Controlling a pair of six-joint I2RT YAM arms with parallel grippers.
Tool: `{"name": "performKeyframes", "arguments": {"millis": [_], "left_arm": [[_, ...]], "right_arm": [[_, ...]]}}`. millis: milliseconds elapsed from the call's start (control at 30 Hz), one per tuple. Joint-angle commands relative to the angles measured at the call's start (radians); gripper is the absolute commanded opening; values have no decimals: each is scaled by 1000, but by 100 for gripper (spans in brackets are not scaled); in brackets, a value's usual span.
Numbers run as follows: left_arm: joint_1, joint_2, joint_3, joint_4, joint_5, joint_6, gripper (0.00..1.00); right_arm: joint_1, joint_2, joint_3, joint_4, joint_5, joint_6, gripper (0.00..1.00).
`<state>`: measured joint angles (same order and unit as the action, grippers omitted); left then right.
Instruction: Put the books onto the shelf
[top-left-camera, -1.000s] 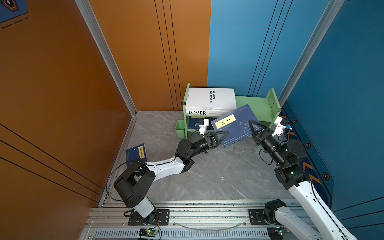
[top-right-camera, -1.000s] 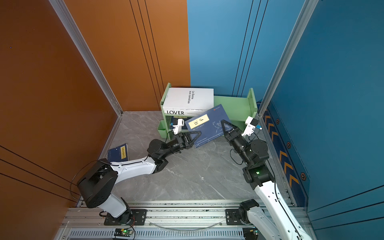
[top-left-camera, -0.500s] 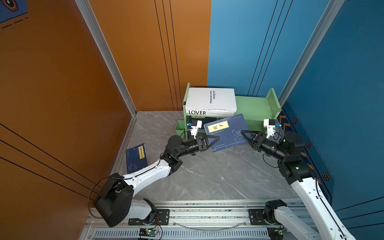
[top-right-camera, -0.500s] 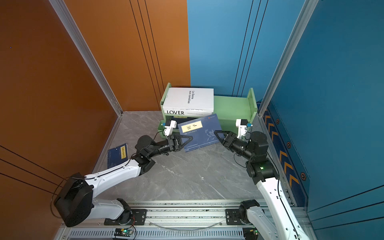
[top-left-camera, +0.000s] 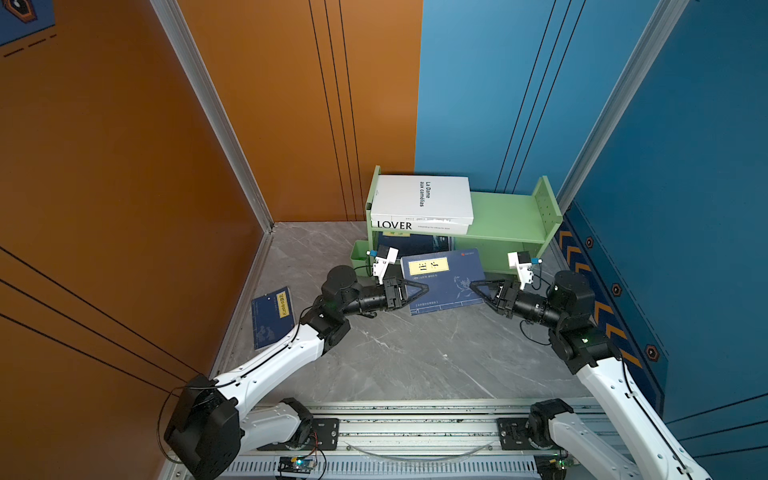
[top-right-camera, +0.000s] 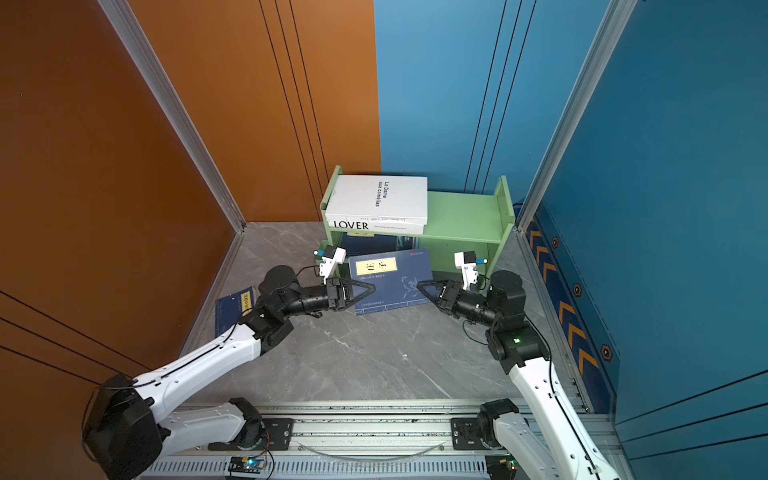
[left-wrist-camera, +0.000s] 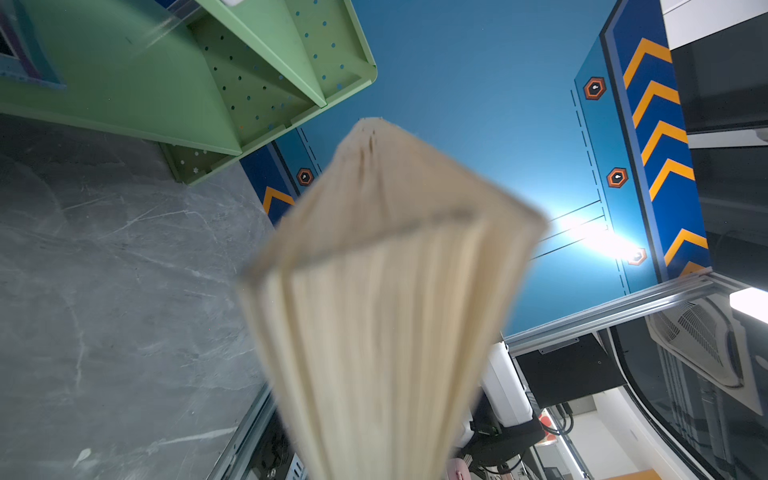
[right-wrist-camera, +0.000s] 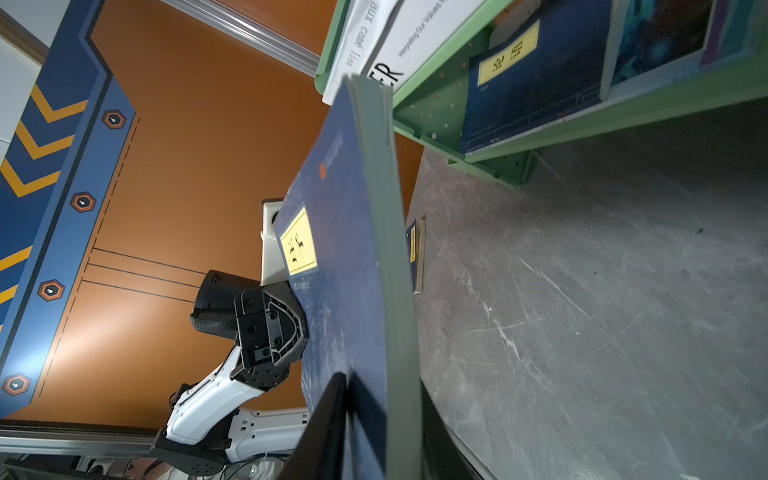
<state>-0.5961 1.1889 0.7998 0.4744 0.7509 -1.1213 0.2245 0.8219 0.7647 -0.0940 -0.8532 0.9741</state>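
A navy book (top-left-camera: 446, 282) with a yellow label hangs just in front of the shelf (top-left-camera: 511, 216), well above its lower tier. Its cover is tilted up toward me and it sits clear of the desk (top-left-camera: 407, 353).

The left gripper (top-left-camera: 419, 289) reaches it from the end of the shelf where the little green cup (top-left-camera: 359, 257) sits. Its jaws are pressed together on the book's edge, pinching it. In the left wrist view the pale page block runs straight out from between them, blurred by nearness.

The right gripper (top-left-camera: 478, 286) meets the opposite edge, toward the shelf's other end. Its jaws straddle that edge: in the right wrist view one dark finger (right-wrist-camera: 328, 419) lies over the cover and the other shows behind the back. Whether they squeeze the book or only flank it, I cannot tell.

On the shelf's top tier, toward the cup end, two white books lie stacked flat, the upper white book (top-left-camera: 419, 195) on top of the LOVER book (top-left-camera: 415, 226). The rest of that tier is bare green board.

In the lower tier lies a shelved navy book (right-wrist-camera: 532, 83), with the teal magazine (right-wrist-camera: 665, 33) beside it.

A second navy book (top-left-camera: 272, 318) lies on the desk well apart from the shelf, out past its cup end, close to the orange wall (top-left-camera: 124, 208).
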Motion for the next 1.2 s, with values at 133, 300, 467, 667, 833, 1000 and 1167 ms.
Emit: {"name": "performKeyframes", "arguments": {"millis": [133, 300, 467, 667, 833, 1000, 1167], "left_arm": [[29, -21, 51, -51, 14, 72, 0], [89, -66, 55, -277, -96, 164, 37], [150, -186, 85, -610, -358, 344, 57], [233, -319, 55, -740, -505, 420, 78], [327, -357, -13, -723, -457, 390, 79], [360, -370, -77, -682, -436, 355, 79], [367, -368, -97, -671, -421, 350, 79]], "right_arm": [[62, -16, -17, 41, -30, -8, 7], [69, -5, -78, 31, 48, 18, 2], [88, 0, -237, 234, 193, 148, 1], [118, 34, -299, 455, 383, 165, 0], [111, 143, -267, 548, 359, 177, 0], [112, 268, -259, 682, 342, 232, 0], [96, 384, -229, 815, 339, 257, 0]]}}
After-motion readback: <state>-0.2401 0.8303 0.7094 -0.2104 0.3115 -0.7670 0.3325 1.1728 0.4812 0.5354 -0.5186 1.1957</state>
